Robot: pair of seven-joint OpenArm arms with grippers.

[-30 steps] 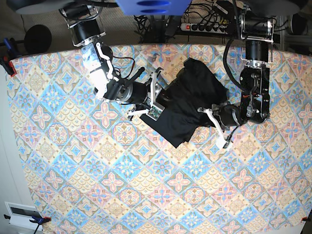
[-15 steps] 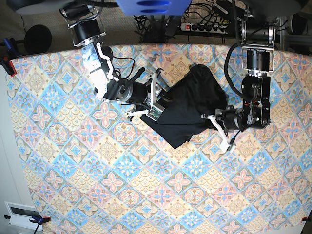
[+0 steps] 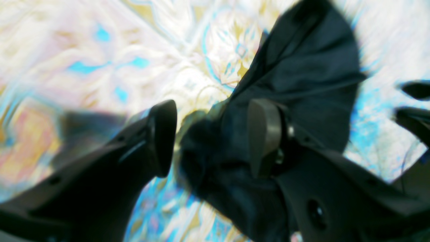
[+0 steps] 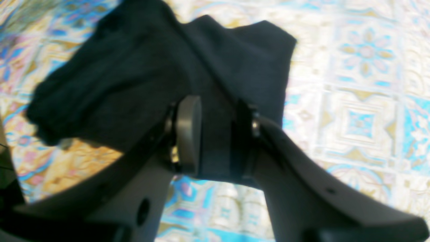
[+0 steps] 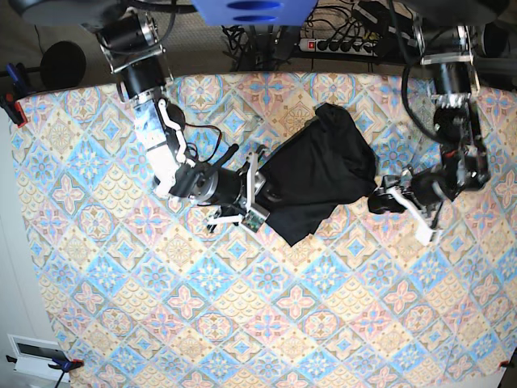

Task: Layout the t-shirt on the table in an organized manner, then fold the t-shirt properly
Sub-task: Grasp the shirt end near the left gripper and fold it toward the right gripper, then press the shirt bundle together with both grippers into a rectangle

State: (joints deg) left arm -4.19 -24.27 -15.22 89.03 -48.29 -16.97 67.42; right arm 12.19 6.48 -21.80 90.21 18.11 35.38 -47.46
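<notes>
Now the right gripper (image 4: pixel 215 137) is part open above the t-shirt (image 5: pixel 319 174); left gripper (image 3: pixel 211 137) fingers are standing apart w/ no cloth between them.

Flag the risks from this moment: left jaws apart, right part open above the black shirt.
1. The plain black thin-fabric t-shirt is bunched, not flat; the open left gripper fingers hold none of it.
2. The right gripper is part open above the shirt; if it pinches several layers, a pull could drag the whole heap across the pastel tile-patterned table cloth instead of spreading it.
3. Both wrist views are blurred, so edges are hard to find.
</notes>
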